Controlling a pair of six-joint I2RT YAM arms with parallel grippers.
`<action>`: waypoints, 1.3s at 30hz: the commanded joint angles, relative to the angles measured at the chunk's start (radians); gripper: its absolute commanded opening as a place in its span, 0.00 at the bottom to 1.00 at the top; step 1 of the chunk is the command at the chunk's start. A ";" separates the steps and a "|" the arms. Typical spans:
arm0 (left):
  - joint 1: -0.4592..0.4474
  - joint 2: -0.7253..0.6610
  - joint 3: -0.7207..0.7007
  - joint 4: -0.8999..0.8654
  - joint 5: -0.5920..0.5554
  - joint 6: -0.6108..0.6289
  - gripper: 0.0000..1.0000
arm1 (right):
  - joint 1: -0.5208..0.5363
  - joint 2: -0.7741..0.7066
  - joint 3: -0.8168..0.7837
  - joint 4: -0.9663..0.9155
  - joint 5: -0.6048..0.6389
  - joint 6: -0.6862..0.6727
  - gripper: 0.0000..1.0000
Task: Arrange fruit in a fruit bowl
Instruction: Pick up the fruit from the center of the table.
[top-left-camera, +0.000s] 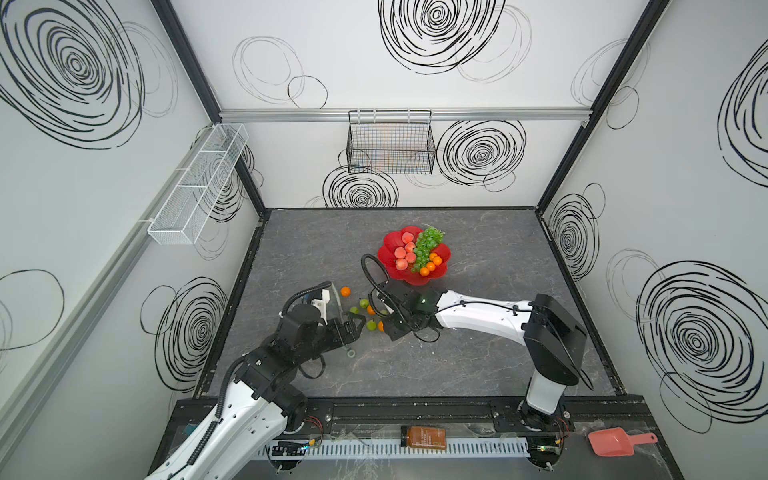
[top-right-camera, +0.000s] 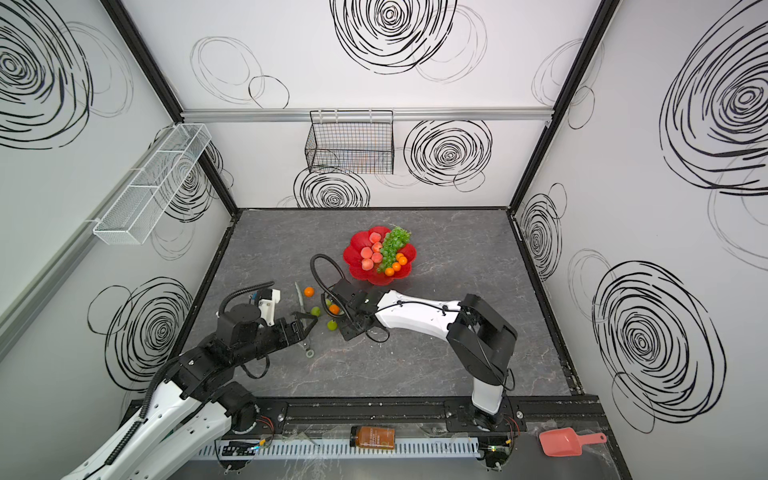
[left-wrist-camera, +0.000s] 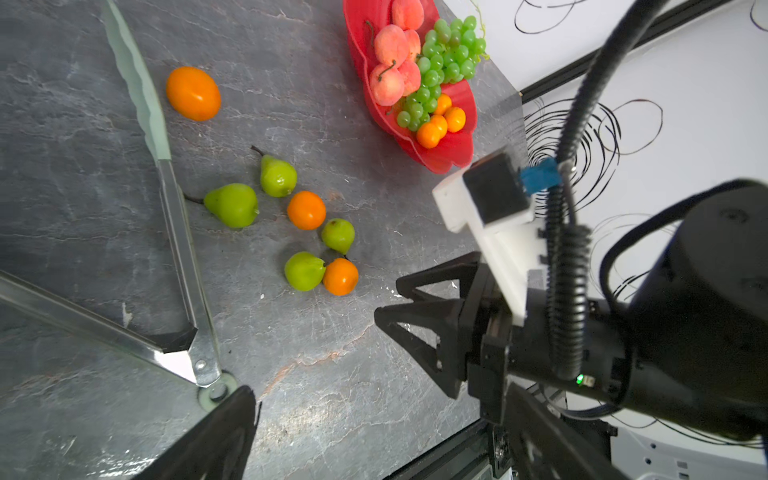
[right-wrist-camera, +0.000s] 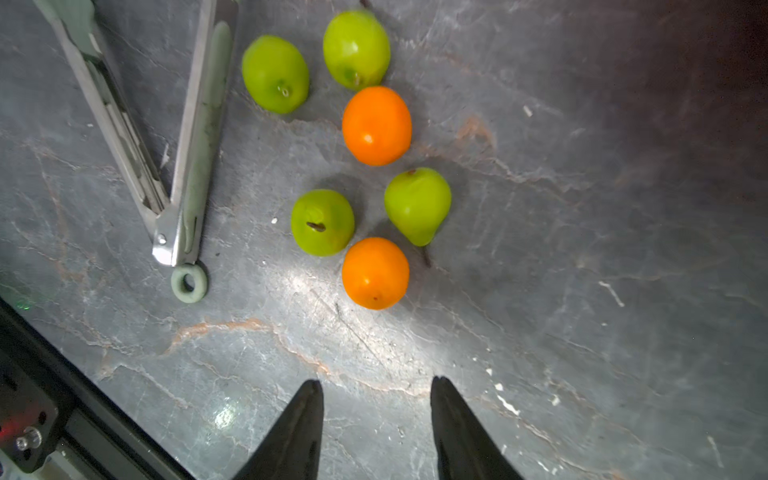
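1. Closest in, my right gripper (right-wrist-camera: 375, 380) hangs low over the table (right-wrist-camera: 582, 332). The jaws are parted with nothing between them, and I judge the gap is set for one small fruit.
2. Just ahead of my fingertips lies the nearest tangerine (right-wrist-camera: 375, 273). It sits tight against a green pear (right-wrist-camera: 322, 222), with another pear (right-wrist-camera: 417, 205) just beside it. It looks like my likeliest pick, since it has open room on my side.
3. Past those sit a second tangerine (right-wrist-camera: 376, 125) and two more pears (right-wrist-camera: 275, 74).
4. Off to one side of that cluster, the tongs (right-wrist-camera: 183, 166) lie spread in a V. The left gripper (top-left-camera: 355, 322) is at them, but I cannot tell whether it grips them.
5. Farthest off, behind my wrist, is the bowl (top-left-camera: 415, 279). It holds peaches (top-left-camera: 400, 252), grapes (top-left-camera: 428, 245) down the middle and bowl tangerines (top-left-camera: 430, 266). They seem sorted by kind, and the loose fruit has yet to go there.
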 joint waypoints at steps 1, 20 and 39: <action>0.061 -0.020 -0.019 0.026 0.082 -0.014 0.96 | 0.006 0.026 0.028 0.022 0.004 0.027 0.47; 0.289 -0.016 -0.099 0.129 0.265 -0.008 0.96 | 0.004 0.183 0.164 0.000 0.034 0.015 0.49; 0.294 0.011 -0.097 0.137 0.277 0.015 0.96 | 0.005 0.234 0.177 -0.023 0.042 0.014 0.49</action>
